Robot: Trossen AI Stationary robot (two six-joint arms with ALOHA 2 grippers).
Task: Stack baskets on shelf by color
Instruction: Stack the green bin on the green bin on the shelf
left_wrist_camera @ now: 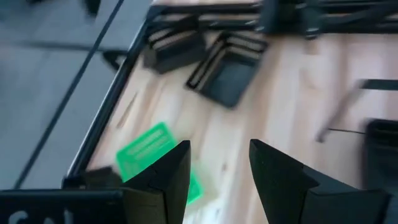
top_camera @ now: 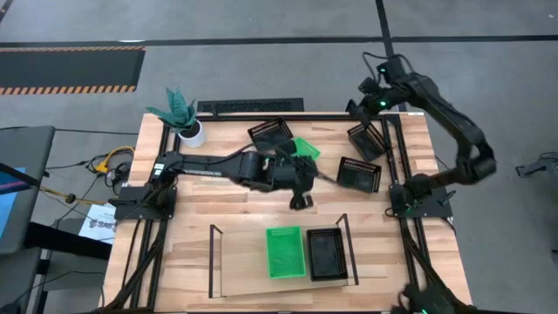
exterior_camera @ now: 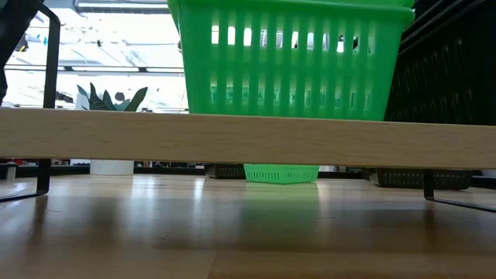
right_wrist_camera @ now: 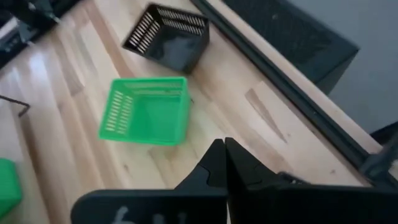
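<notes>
The left gripper [top_camera: 301, 199] hangs over the middle of the table with its fingers [left_wrist_camera: 166, 180] parted partway and nothing between them. In its wrist view a loose green basket [left_wrist_camera: 148, 154] stands upright just beyond the fingertips, with two black baskets [left_wrist_camera: 225, 70] farther out towards the table's edge. From above, that green basket [top_camera: 304, 147] sits just behind the arm, near another black basket [top_camera: 270, 133].

The right gripper [top_camera: 357, 108] is moving well off at the far right corner, its jaws pressed shut and empty. Its wrist camera looks down past them on the same green basket [right_wrist_camera: 148, 111] and an upright black basket [right_wrist_camera: 169, 37] beyond it.

On the near side of the left gripper stands the shelf [top_camera: 227, 272], already carrying one green basket [top_camera: 285, 251] with a black one [top_camera: 326, 253] close beside it on the right.

The step in hand appears to be fetching the loose green basket. Done well, that means opening the jaws enough to straddle one mesh wall, closing on the rim rather than the thin slats, then lifting clear of the black neighbours. It should then be kept mouth-up, so that it nests squarely into the green one on the shelf.
</notes>
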